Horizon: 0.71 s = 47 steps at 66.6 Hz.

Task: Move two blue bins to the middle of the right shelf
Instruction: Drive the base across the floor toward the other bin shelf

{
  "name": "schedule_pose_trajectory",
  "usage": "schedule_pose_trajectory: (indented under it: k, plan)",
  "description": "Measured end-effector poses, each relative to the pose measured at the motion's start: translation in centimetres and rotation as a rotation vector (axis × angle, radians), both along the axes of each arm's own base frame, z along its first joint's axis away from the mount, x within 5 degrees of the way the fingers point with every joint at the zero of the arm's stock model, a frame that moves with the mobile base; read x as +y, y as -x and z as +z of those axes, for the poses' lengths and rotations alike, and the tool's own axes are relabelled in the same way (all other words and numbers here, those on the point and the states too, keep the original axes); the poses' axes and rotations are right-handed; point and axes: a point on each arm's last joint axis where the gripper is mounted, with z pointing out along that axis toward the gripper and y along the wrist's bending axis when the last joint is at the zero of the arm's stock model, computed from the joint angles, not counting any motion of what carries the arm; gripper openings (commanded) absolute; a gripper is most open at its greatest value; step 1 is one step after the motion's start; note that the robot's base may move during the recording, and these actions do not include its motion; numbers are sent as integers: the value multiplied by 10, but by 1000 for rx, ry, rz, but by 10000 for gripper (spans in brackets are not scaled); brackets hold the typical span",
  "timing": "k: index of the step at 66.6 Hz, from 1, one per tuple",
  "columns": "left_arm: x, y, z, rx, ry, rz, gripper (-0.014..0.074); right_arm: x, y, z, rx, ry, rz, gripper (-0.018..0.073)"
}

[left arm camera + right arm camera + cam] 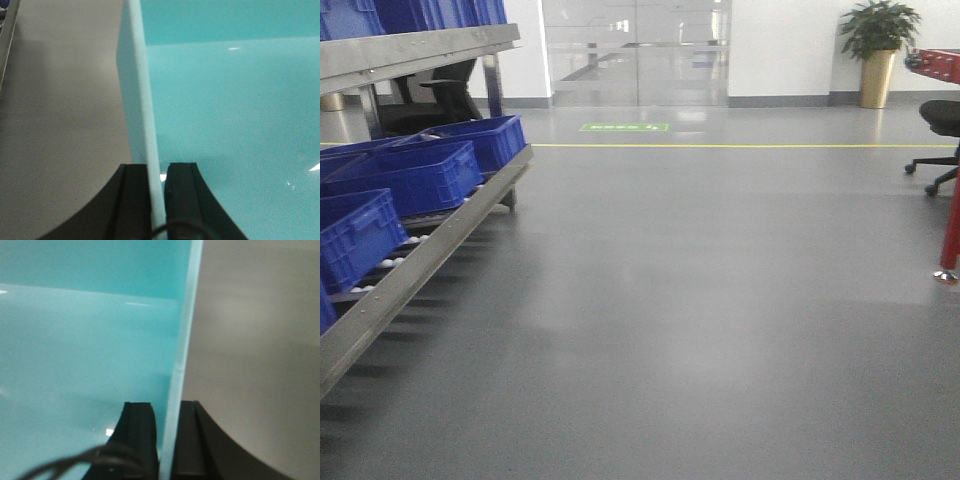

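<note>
- The black right gripper (167,412) has its jaws closed on the thin upright wall of a pale cyan smooth plastic bin (75,355).
- The plain grey floor (260,340) shows beyond that wall.

No legible text; green floor sign (625,127) markings too small to read.

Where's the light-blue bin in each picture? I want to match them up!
Front view: not in it.
Left wrist view: the light-blue bin fills the right side; the left gripper pinches its rim at bottom centre.
Right wrist view: the bin fills the left side; the right gripper pinches its rim at bottom centre.
Shared landmark: the grey floor, in all three views.
</note>
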Motion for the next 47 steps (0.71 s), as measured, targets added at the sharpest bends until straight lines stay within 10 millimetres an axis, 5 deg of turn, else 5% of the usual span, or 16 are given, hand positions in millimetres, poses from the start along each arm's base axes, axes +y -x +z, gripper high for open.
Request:
schedule_pose_trajectory:
  k: [47]
  plan:
    - [0,0,0,-1,2,-1,-111,0,0,0,-3,2,-2,-152]
